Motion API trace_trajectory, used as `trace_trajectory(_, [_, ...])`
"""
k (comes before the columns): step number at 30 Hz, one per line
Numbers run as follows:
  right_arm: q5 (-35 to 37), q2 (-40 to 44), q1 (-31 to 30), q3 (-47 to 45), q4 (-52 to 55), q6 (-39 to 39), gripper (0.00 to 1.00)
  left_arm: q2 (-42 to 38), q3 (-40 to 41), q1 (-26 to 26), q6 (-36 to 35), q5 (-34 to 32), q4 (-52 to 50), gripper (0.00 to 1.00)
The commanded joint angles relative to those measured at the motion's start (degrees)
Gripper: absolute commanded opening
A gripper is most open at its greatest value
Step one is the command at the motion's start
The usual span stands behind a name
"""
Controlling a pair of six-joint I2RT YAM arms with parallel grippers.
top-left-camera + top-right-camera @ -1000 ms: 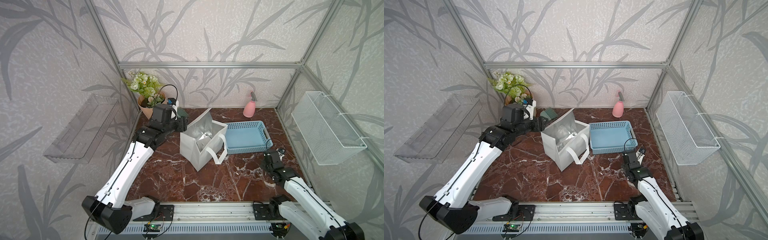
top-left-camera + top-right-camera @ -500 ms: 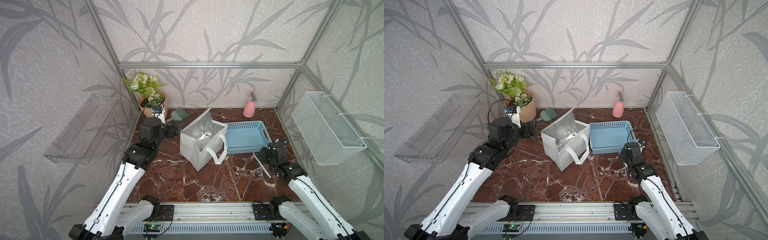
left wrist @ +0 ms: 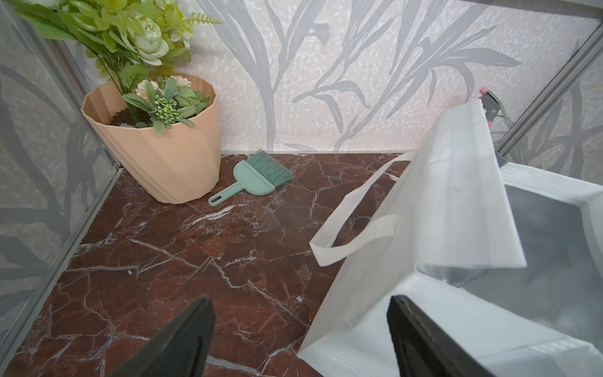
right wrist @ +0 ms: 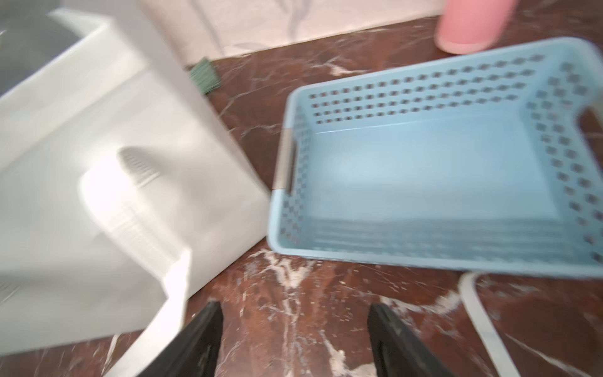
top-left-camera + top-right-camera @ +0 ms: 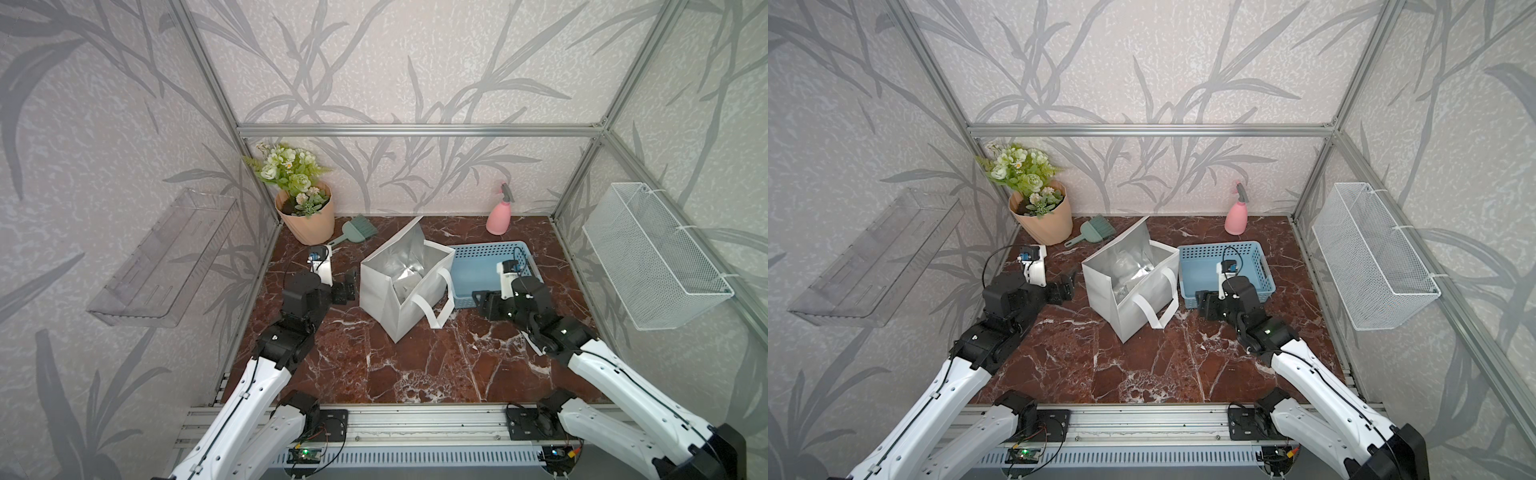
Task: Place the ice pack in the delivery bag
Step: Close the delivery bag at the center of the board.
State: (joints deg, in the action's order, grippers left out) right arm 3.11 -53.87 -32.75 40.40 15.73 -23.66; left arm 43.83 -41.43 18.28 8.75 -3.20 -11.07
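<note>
Currently the delivery bag [image 5: 397, 309] stands upright in the middle of the desk [image 5: 415, 365], mouth open and foil lining showing, just beside the blue basket [image 5: 478, 266]. A pale crumpled shape [image 5: 405, 286] lies on the foil inside; you cannot tell whether it is the ice pack. Your left pincer [image 3: 300, 300] hovers near the bag's white side wall, jaws wide, holding nothing. Your right pincer [image 4: 293, 306] hangs low over the desk near bag and basket, jaws wide, likewise empty.
</note>
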Motion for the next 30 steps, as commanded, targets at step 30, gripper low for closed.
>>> trace_trajectory(30, [-7.05,-25.16,-15.41,15.45,-17.06,15.09,0.55,5.91,5.52,-2.28,-16.68,31.71,15.2,0.77])
